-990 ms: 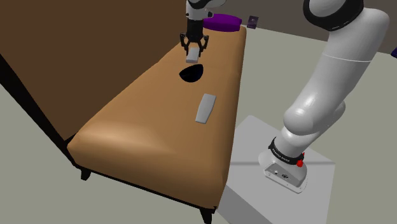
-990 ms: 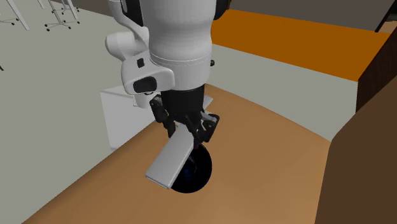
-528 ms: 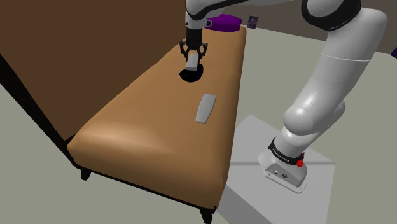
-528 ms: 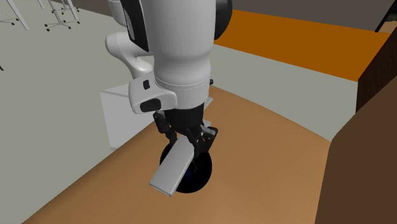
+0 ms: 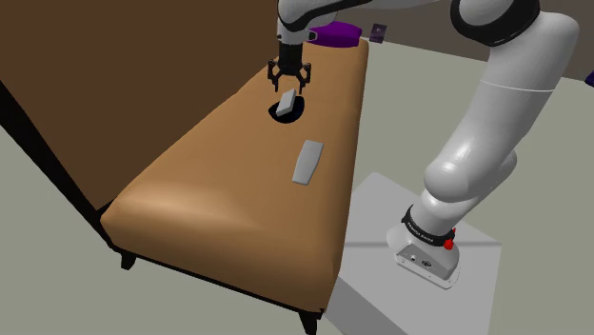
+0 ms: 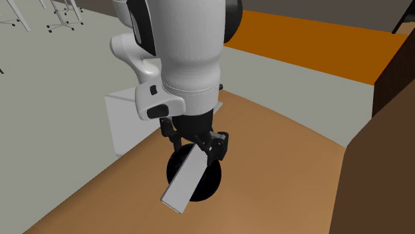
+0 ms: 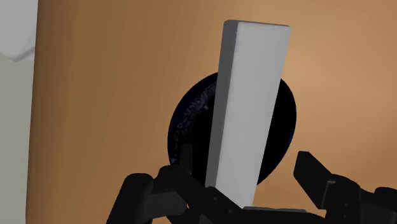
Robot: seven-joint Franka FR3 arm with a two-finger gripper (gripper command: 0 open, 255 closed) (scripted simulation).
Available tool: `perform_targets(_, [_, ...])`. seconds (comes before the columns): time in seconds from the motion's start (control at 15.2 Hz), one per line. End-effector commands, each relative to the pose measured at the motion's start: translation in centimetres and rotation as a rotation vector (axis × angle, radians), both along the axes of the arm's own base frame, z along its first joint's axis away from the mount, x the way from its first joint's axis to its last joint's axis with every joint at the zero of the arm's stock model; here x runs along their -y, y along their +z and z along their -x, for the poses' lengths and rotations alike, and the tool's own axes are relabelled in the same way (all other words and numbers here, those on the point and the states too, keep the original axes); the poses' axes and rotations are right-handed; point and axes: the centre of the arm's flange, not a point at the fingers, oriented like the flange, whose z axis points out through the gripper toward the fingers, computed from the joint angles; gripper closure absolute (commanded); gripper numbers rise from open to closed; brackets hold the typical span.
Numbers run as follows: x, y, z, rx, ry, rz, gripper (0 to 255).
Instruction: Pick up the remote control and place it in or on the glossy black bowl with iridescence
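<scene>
A brown wall (image 5: 143,67) runs along the shoulder view's left, and against it stands the long desk (image 5: 219,190), tan and padded on top with dark legs. The white arm (image 5: 495,124) rises from the pale stand (image 5: 381,285) at the shoulder view's lower right and reaches over to the far half of the desk. At the desk's far end sits a flat purple thing (image 5: 333,33), well apart from the rest. Nearer the middle of the desk, toward the stand's side, a grey slab (image 5: 306,160) lies flat by itself. Between those two sits the black bowl (image 5: 286,113), low and round and tipped to one side on the desk; in the wrist view its inside (image 7: 191,121) shows a faint speckled sheen. The remote (image 5: 286,101) is a plain pale grey bar, drawn without buttons, and it slants over the bowl: its upper end is up between the fingers, and in the second exterior view its lower end (image 6: 186,179) reaches out past the bowl's near rim (image 6: 211,181). Whether it rests on the bowl I cannot tell. The claw (image 5: 288,74) hangs straight above the bowl, pointing down, its fingers spread wide; in the wrist view one finger (image 7: 312,170) stands clearly off the remote's side (image 7: 248,108), so the bar is not clasped
</scene>
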Motion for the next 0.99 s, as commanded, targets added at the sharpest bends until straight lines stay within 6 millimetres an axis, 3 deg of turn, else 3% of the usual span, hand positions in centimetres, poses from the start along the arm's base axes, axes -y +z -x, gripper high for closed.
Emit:
perform_targets(0.0, [0.0, 0.0, 0.0, 0.0, 0.0, 0.0, 0])
perform_targets(0.2, [0.0, 0.0, 0.0, 0.0, 0.0, 0.0, 0])
perform_targets(0.46, [-0.1, 5.0, -0.3, 0.0, 0.0, 0.0, 0])
perform_targets(0.92, [-0.1, 5.0, -0.3, 0.0, 0.0, 0.0, 0])
